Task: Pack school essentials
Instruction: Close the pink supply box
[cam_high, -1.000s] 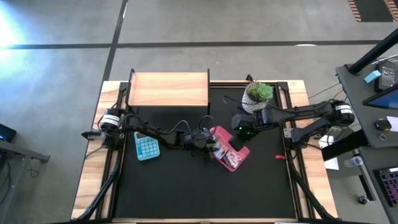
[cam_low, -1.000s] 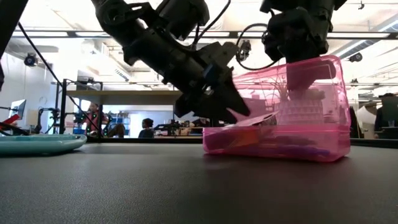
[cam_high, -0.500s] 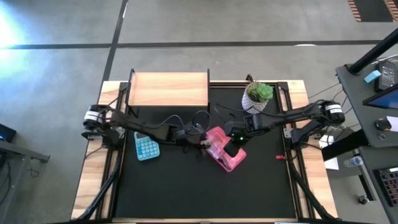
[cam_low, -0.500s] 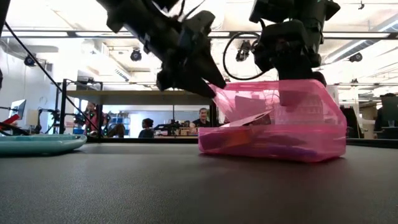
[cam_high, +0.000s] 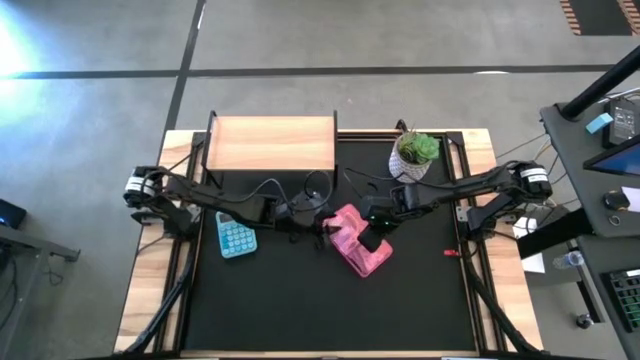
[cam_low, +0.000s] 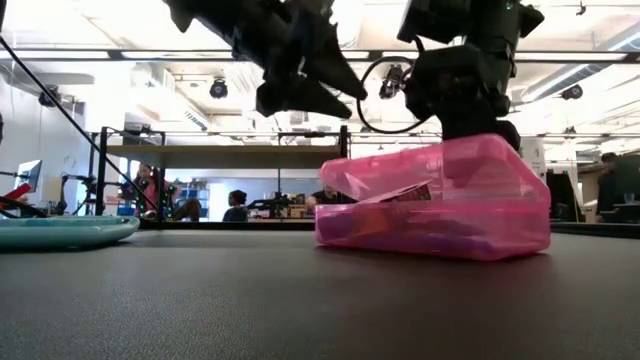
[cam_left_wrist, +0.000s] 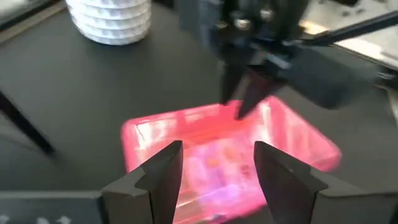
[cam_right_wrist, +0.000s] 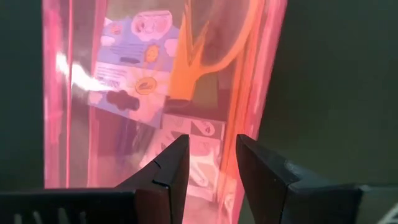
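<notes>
A pink see-through case (cam_high: 352, 245) (cam_low: 430, 205) lies flat on the black mat, its lid nearly down. Through the lid in the right wrist view I see orange scissor handles (cam_right_wrist: 199, 68) and a blue printed sheet (cam_right_wrist: 124, 62). Pens, pencils, eraser and sticky notes do not show. My right gripper (cam_high: 372, 237) (cam_right_wrist: 213, 162) stands over the lid, fingers a little apart. My left gripper (cam_high: 322, 226) (cam_low: 310, 95) (cam_left_wrist: 217, 162) hovers open above the case's left end, clear of it. My right gripper comes at the case from above, pointing down, its fingertips (cam_low: 500, 130) resting on the top face of the lid (cam_right_wrist: 208, 130), near the side toward the table's right. The lid sits tilted, a narrow gap left at its free edge (cam_low: 335, 185). The case's base stays on the mat.
A potted green plant in a white pot (cam_high: 415, 155) (cam_left_wrist: 109, 18) stands just beyond the right arm. A teal calculator (cam_high: 236, 237) (cam_low: 60, 232) lies left of the case. A wooden-topped shelf stands at the left part of the far edge. A small red thing (cam_high: 450, 252) lies right. People stand in the room behind.
The case's lid has swung down from nearly upright to almost shut, with my right gripper following it down and toward the table's left. My left gripper has risen from the case's left edge and drawn back to the left, clear of it. The case slid slightly left.
</notes>
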